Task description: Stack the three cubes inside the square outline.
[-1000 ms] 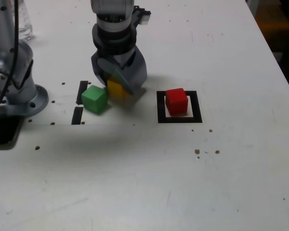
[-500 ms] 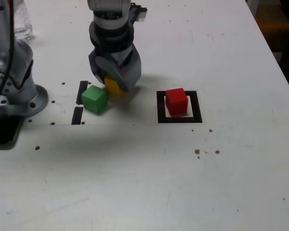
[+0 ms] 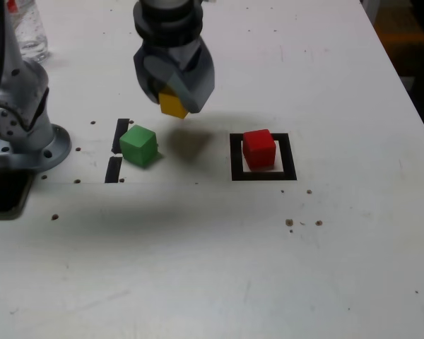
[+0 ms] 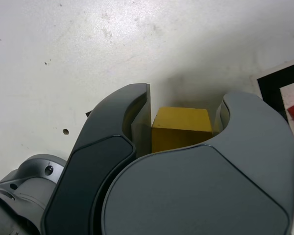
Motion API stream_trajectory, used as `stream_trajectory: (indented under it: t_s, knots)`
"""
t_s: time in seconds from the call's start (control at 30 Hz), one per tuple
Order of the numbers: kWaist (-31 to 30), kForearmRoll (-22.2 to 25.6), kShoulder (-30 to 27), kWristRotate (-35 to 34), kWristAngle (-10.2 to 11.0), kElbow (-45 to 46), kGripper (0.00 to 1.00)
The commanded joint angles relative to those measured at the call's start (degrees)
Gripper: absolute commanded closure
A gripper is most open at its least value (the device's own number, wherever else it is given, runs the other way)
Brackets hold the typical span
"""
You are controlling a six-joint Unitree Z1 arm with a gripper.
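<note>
The yellow cube point(image 3: 173, 105) is held clamped in the tool point(image 3: 174, 99), off the surface point(image 3: 219, 268), upper left of the exterior view, above the green cube point(image 3: 139, 145).

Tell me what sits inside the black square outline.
Only the red cube stands inside the square outline, on its white centre. The patch beneath it is covered. The gripper holds the yellow cube aloft.

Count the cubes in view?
3. Yellow cube held off the table in the gripper; green cube on the table beside two black strips; red cube inside the square outline.
</note>
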Motion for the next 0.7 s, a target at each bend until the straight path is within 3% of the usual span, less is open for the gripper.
stream_trajectory:
  t_s: [0.0,0.33,0.67]
  knots:
    - [-0.66,1.66,-0.07,0.12,0.01,-2.19,0.81]
    - [-3.47,8.18,2.01,0.33,-1.14,-13.01,0.81]
    - [-7.18,9.23,6.00,0.49,-2.69,-18.39,0.82]
